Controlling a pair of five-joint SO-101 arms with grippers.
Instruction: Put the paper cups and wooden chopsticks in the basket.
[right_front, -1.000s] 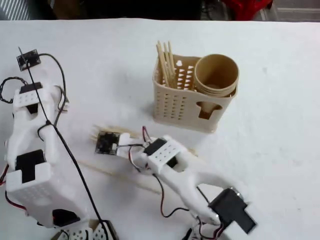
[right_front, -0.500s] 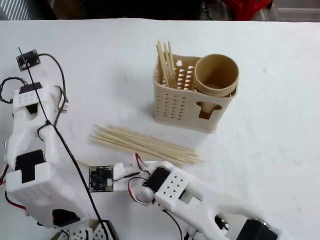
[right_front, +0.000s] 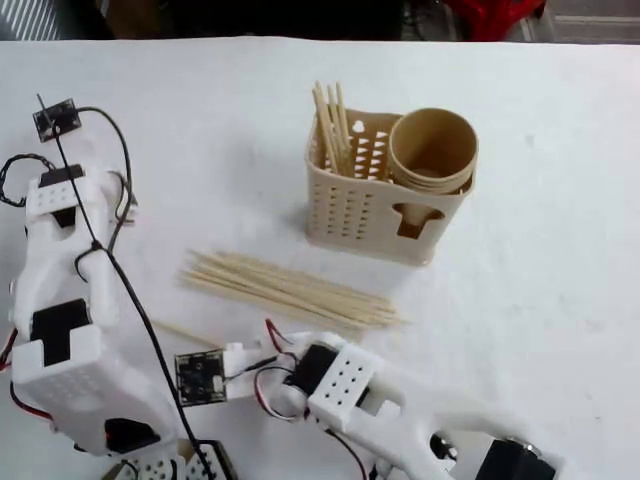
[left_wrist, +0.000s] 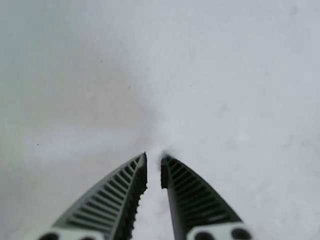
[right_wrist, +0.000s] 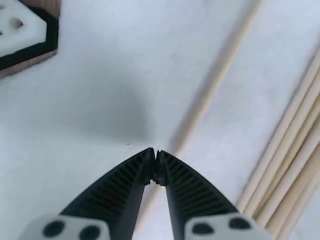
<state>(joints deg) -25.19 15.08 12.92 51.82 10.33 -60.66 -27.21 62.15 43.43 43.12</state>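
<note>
The white table (right_front: 560, 250) fills the high view. The left arm (right_front: 60, 300) lies along the 9 o'clock edge. The right arm (right_front: 400, 410) comes in from 5 o'clock and points toward 9 o'clock along the near side.

A cream perforated basket (right_front: 350, 215) stands upright at about 1 o'clock from the table's middle. A stack of brown paper cups (right_front: 432, 150) sits in the half of it toward 3 o'clock. A few chopsticks (right_front: 330, 125) stand upright in the half toward 9 o'clock.

A loose bundle of chopsticks (right_front: 290, 285) lies flat near the table's middle, toward 7 o'clock of the basket and apart from it. It runs from 10 o'clock down to 4 o'clock.

One single chopstick (right_front: 185, 331) lies by itself at 7 o'clock of the bundle, between the two arms.

The left gripper (left_wrist: 153, 161) hangs over bare cloth. Its fingers are drawn in to a thin slit and hold nothing.

The right gripper (right_wrist: 154, 156) has its tips pressed together. The single chopstick (right_wrist: 220, 85) passes under them, and the bundle (right_wrist: 285, 160) lies just beside.
</note>
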